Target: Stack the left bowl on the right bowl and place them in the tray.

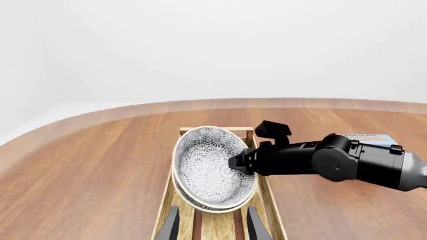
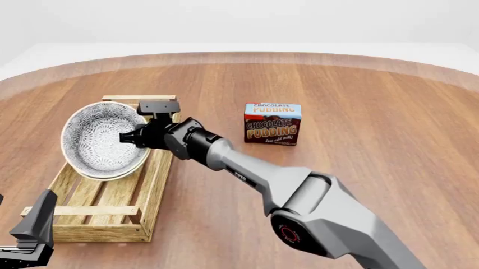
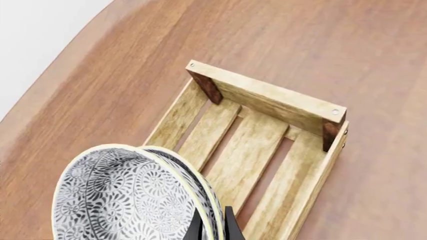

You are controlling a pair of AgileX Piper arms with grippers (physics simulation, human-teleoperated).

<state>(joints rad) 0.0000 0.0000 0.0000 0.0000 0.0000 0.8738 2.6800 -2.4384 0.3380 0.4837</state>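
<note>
I am gripping the rim of the stacked bowls (image 2: 103, 140) with my right gripper (image 2: 129, 138), its fingers pinched narrow on the right-hand edge. The bowls are tilting, leaning over the far half of the tray (image 2: 120, 213), whose long axis runs away from me. My left gripper (image 2: 30, 235) is waiting near the tray's close end, fingers apart, holding nothing.

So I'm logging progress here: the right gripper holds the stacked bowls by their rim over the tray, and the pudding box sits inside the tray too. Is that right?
Not quite. The chocolate pudding box stands on the table, outside the tray, as the front view shows. The rest holds: the right gripper pinches the rim of the stacked bowls over the tray's far end.
</note>
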